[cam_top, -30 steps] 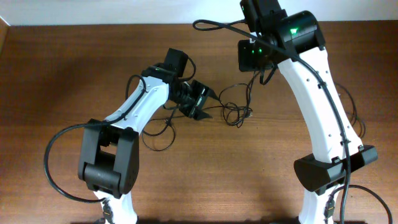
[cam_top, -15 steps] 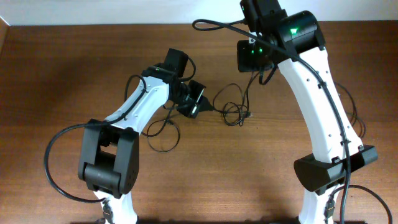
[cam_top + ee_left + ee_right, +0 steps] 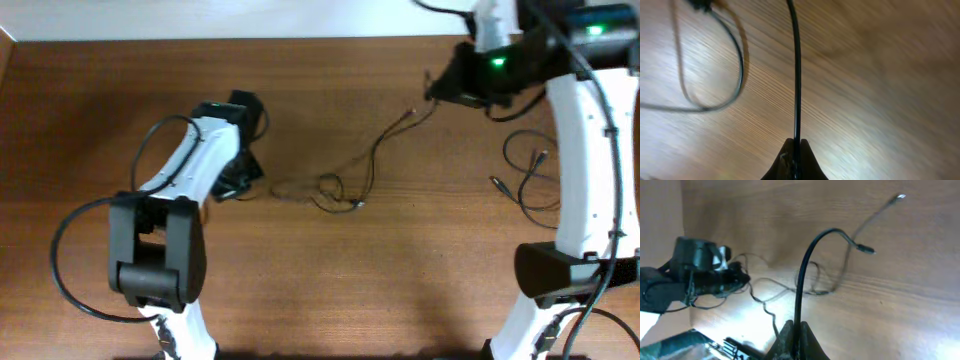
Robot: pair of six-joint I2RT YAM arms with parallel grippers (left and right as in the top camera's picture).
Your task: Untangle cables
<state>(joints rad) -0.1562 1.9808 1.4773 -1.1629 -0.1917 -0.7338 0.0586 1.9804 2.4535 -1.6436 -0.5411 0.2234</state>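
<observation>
Overhead downward; wrist close-ups sharing cables

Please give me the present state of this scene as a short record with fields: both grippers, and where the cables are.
left gripper: shut on a cable
right gripper: shut on a cable, near its plug end
tangle: on the table, between the two grippers, not yet undone
separate cable: on the table beside the right arm, apart from the tangle
</observation>
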